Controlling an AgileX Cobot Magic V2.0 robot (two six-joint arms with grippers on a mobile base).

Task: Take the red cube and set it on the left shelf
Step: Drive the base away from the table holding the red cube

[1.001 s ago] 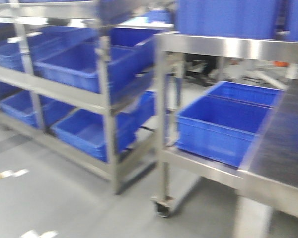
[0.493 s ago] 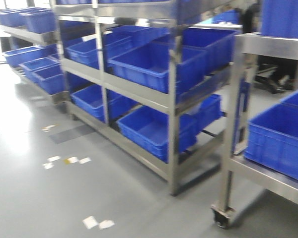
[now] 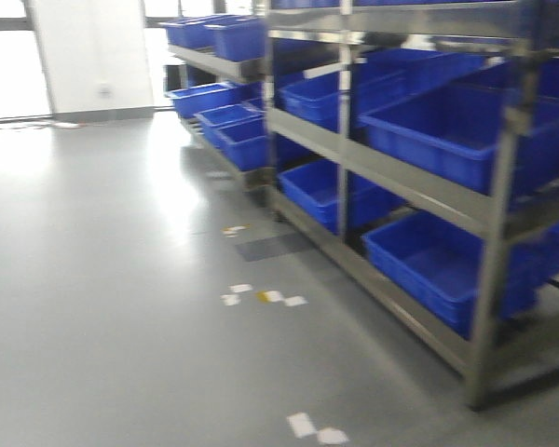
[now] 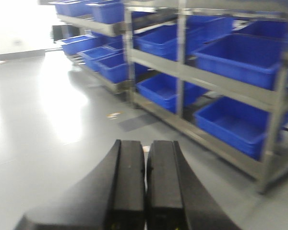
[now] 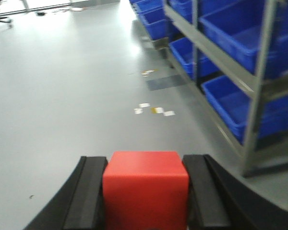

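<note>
R gripper (image 5: 145,165) clamps the red cube (image 5: 145,191) between both pads, at 6 o'clock in the R wrist view; L gripper (image 4: 145,151) has its fingers pressed together, nothing between. The right shelf (image 3: 405,177) w/ its blue crates (image 3: 447,140) sits at 3 o'clock in the front view, well apart from the cube. Risk, imo: a jolt of the base could slip the cube out, or a tight approach could knock it vs. a steel post (image 3: 494,251).
</note>
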